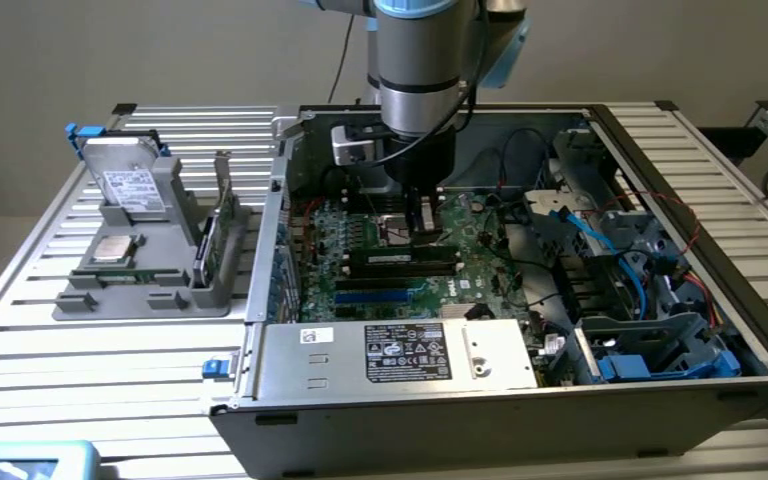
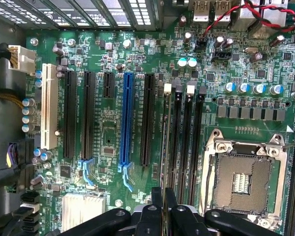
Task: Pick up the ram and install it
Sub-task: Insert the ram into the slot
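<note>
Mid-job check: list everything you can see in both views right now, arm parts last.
slatted table: one, silver, under everything
computer case: one, dark grey, open, on the table
motherboard: one, green, inside the case
blue slot: one, blue, among black slots
memory slots: several, black, between blue slot and socket
processor socket: one, silver, empty
fixture tray: one, grey, at the exterior view's left of the case
processor chip: one, silver, on the tray
bracketed card: one, green, upright on the tray
ram: one, green, edge-on over the memory slots
arm: one, grey and blue, above the case
end effector: one, black, gripping the ram
</note>
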Robot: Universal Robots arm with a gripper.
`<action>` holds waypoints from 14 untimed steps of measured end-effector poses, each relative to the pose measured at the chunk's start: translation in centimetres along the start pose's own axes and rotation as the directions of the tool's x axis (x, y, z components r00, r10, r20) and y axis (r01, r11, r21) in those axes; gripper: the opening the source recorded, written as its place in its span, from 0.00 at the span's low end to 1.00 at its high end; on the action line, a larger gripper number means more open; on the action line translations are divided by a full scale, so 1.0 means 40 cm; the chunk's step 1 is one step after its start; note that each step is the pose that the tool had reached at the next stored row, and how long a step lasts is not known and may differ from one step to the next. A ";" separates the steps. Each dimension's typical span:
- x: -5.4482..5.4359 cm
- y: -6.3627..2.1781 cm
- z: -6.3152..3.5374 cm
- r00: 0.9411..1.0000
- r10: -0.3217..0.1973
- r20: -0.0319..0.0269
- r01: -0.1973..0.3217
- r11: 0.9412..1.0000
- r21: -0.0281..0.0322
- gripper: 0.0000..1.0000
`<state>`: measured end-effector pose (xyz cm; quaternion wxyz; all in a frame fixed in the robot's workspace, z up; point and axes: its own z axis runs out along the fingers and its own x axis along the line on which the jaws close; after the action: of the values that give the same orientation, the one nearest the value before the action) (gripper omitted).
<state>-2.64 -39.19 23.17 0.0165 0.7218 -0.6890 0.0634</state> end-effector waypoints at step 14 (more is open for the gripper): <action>-0.001 0.001 0.005 1.000 0.000 0.004 0.000 1.000 0.000 0.14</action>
<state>-2.68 -39.17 22.96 0.0152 0.7218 -0.6891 0.0622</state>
